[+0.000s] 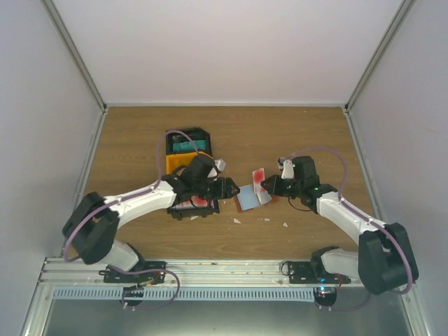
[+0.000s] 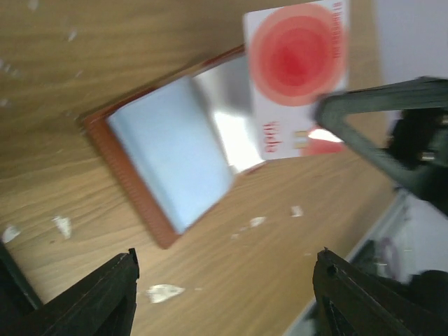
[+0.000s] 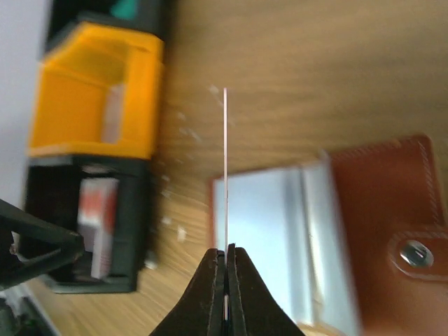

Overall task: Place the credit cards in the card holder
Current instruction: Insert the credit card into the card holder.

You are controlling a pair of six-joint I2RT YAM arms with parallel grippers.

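The right gripper point(image 3: 225, 253) is pinching a red-and-white credit card point(image 2: 297, 66) by its edge, jaws clamped tight on it, and holding it just above the open card holder point(image 3: 392, 196). The left gripper point(image 2: 224, 290) is hovering beside the holder, fingers apart and empty. Insertion looks to be the step in hand — next, the card's free edge needs lining up with a pale pocket point(image 2: 175, 157) and sliding in.

Bright even light; wrist cams blurry; glare on card holder point(image 2: 175, 157).
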